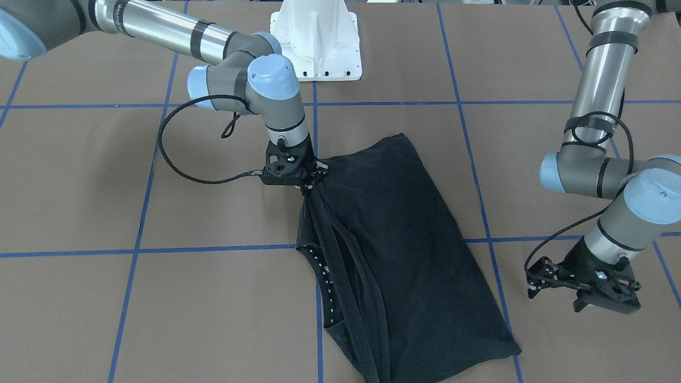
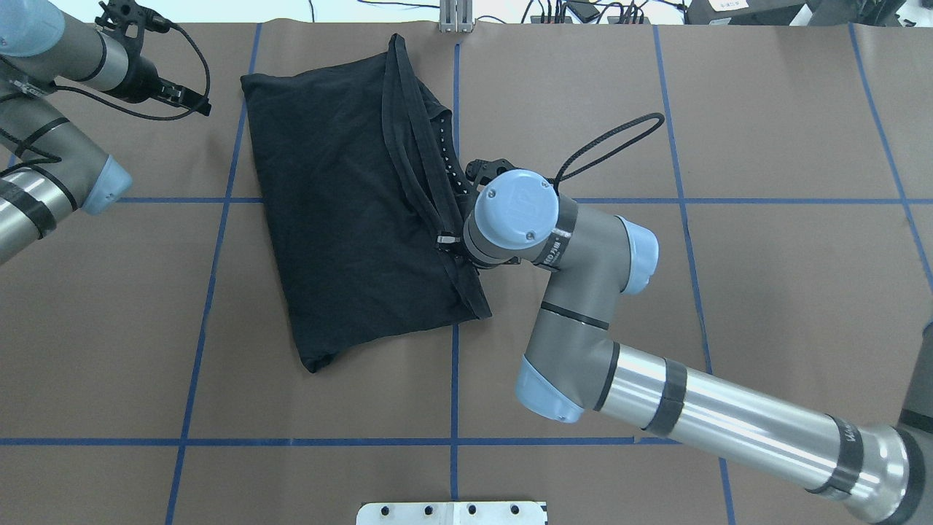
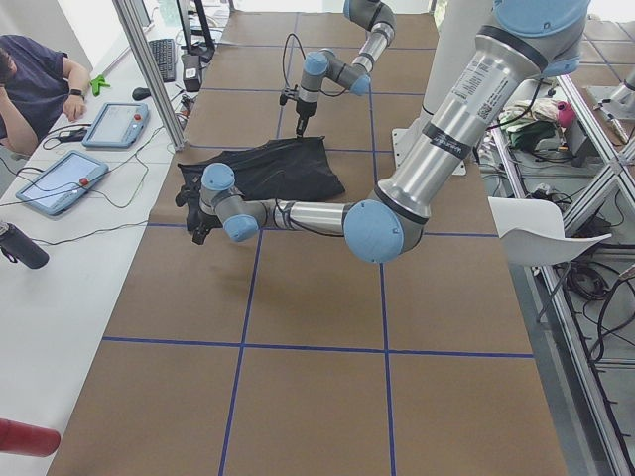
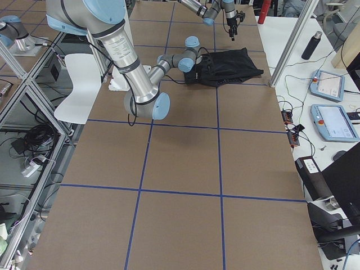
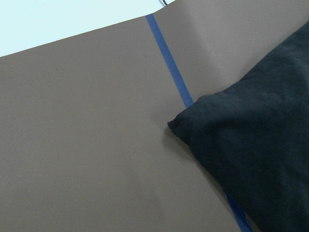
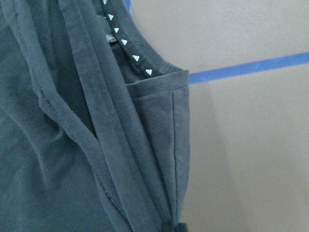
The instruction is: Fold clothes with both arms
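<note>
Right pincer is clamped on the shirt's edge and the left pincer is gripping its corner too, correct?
Not quite. The left pincer grips nothing: it hangs open above the table, apart from the shirt, as the front-facing view shows. The right pincer is indeed clamped on the shirt's edge.

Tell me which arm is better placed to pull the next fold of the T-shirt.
Right, probably. The right gripper pinches the bunched edge of the black T-shirt, so it could pull at once. The left gripper hangs open beside the cloth, holding nothing.
</note>
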You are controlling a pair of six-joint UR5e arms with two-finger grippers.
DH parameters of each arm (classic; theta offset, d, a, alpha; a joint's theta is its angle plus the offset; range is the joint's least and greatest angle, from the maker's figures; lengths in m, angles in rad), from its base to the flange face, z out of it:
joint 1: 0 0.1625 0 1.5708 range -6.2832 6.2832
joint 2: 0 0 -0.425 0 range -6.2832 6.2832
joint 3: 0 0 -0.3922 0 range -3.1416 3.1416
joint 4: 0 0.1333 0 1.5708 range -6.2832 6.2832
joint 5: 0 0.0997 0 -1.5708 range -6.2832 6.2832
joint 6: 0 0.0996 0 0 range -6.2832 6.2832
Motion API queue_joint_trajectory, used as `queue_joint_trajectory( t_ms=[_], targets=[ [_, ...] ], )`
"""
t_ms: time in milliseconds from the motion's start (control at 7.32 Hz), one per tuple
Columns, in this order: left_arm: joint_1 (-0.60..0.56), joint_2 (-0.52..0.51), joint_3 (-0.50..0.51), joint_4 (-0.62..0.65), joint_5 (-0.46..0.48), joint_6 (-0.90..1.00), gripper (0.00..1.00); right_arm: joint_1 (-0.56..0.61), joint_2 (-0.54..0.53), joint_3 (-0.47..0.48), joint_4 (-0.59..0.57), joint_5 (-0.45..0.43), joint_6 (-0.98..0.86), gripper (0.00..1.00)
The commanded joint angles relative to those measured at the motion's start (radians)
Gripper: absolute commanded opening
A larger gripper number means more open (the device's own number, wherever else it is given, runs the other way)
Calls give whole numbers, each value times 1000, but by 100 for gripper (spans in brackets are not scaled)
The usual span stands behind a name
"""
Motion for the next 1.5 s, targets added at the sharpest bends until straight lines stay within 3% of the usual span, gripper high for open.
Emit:
queue_joint_trajectory(
  t_ms=[0,137,819,956,1365],
  targets=[
    [2,10,-13,0,0,0,100,-62,-135,212,-62,-7,21,0],
    [3,15,-19,0,0,0,100,-83,-154,246,-86,-11,26,0],
    [3,15,-19,0,0,0,100,-113,-156,246,-88,-33,26,0],
    [3,15,-19,0,0,0,100,-126,-157,242,-87,-41,26,99],
    [3,15,-20,0,0,0,100,-87,-142,225,-91,-65,6,100]
  ],
)
